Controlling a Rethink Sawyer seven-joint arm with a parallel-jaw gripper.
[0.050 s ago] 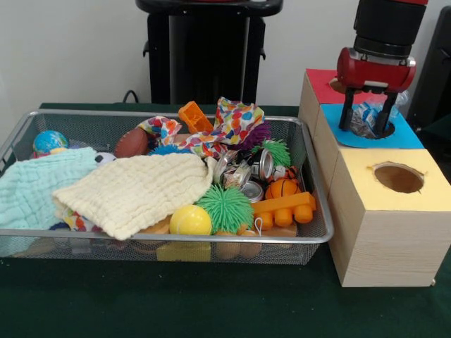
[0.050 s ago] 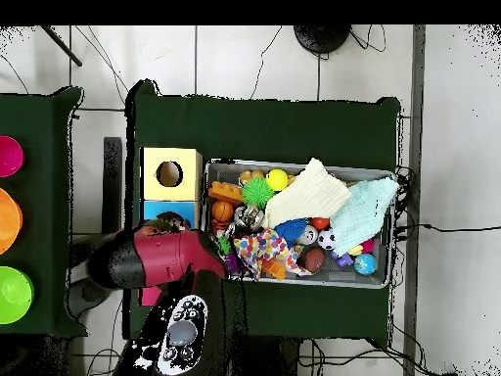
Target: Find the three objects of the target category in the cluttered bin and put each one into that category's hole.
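Bin (image 1: 14, 141) sits on the green table (image 1: 211, 303), packed full. Left end: globe ball (image 1: 49, 141) in the far corner, mint cloth (image 1: 32, 189) under it, tip of a soccer ball (image 1: 105, 158) just beside the cloth. Cream cloth (image 1: 137, 190) is draped across the middle, covering whatever is below. Behind it: brown football (image 1: 131, 142), polka-dot cloth (image 1: 225, 127), orange block (image 1: 194, 117) on the back rim. Front middle: yellow ball (image 1: 189, 221), green spiky ball (image 1: 225, 208) touching it, yellow block (image 1: 183, 251) against the front mesh. Right end: crushed cans (image 1: 246, 174), second green spiky ball (image 1: 276, 151), small basketball (image 1: 283, 188), orange bar (image 1: 285, 208), purple spiky bit (image 1: 259, 134) at the back.

Right of the bin: row of three wooden boxes, touching. Yellow box (image 1: 380, 218) nearest, round hole (image 1: 399, 177) open. Blue box (image 1: 409, 134) in the middle, red box (image 1: 320, 88) far end.

Gripper (image 1: 367, 121) hangs over the blue box, fingers (image 1: 346, 116) pointing down, closed on a crumpled clear wrapper (image 1: 366, 116) with blue print. Wrapper sits right at the blue top, between the fingers; can't tell if it's touching the box or is partly in the hole. Overhead, the arm (image 2: 157, 259) covers most of the blue and red tops; only the yellow box (image 2: 168, 173) and its hole show clear.
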